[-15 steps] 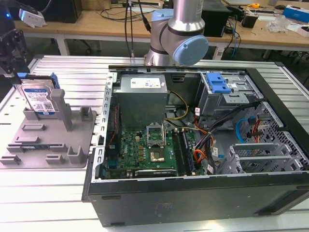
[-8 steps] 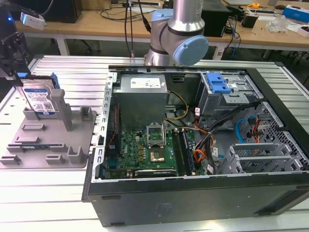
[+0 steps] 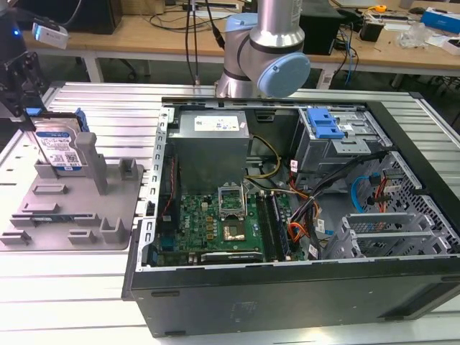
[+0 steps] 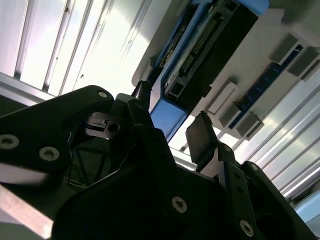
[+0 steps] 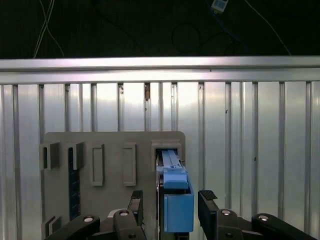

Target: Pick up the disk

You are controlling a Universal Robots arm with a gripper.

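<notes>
Gripper (image 5: 171,199): fingers spread apart, one on each side of the disk (image 5: 177,215), a gap visible on both sides. Disk stands on edge between the fingertips, slotted into gray fixture (image 5: 112,150). Beyond the fixture: ribbed metal table (image 5: 250,150).

The arm (image 3: 267,43) is stretching across to the disk (image 3: 61,147), holding its hand (image 3: 21,93) just above the disk's upper edge, with both fingers (image 5: 207,199) standing parted on either side of that edge.
</notes>
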